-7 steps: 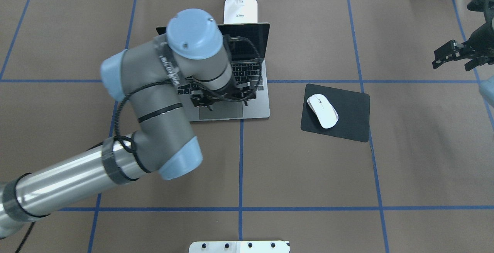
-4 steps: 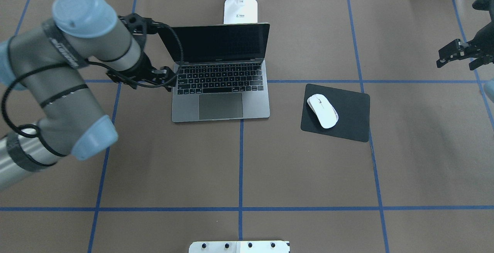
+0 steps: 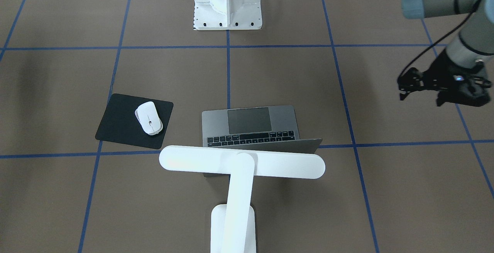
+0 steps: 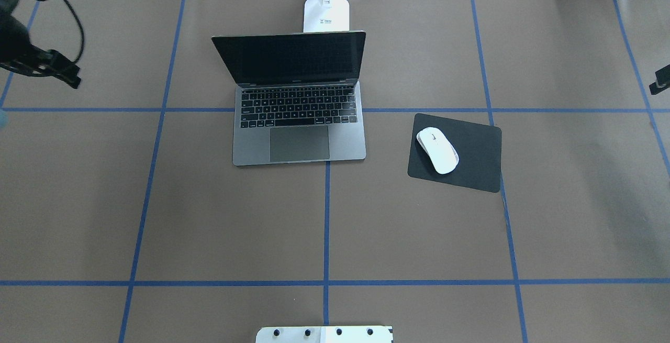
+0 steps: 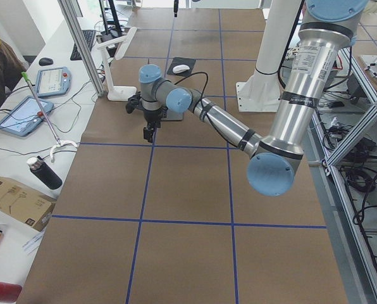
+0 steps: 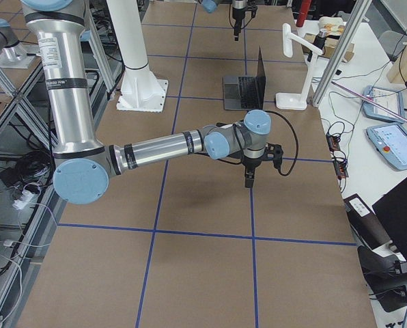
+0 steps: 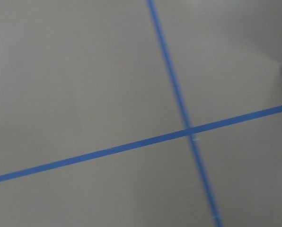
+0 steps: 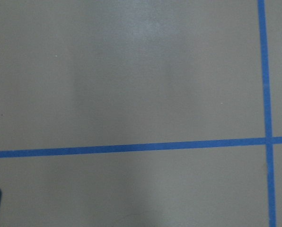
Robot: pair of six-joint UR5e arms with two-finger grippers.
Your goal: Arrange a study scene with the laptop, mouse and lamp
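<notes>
The laptop (image 4: 299, 123) stands open at the table's middle, dark screen up and keyboard toward my base. Behind it the lamp (image 3: 242, 162) holds its bar head over the lid, with its base (image 4: 326, 14) at the far edge. To the laptop's right lies the mouse (image 4: 437, 150) on a black mouse pad (image 4: 473, 165). My left gripper (image 3: 420, 95) hovers open and empty far to the laptop's left. My right gripper (image 4: 660, 80) shows only one finger at the overhead view's right edge, and it holds nothing.
The white bolted pedestal (image 3: 227, 2) of my base stands at the near table edge. Blue tape lines grid the brown table (image 4: 419, 238). Tablets, a bottle and cables lie on a white bench beyond the table's far edge.
My left arm has swung from above the laptop's trackpad out to the far left. The right gripper has slid further right, nearly out of the overhead view. Laptop, mouse and lamp stayed put.
</notes>
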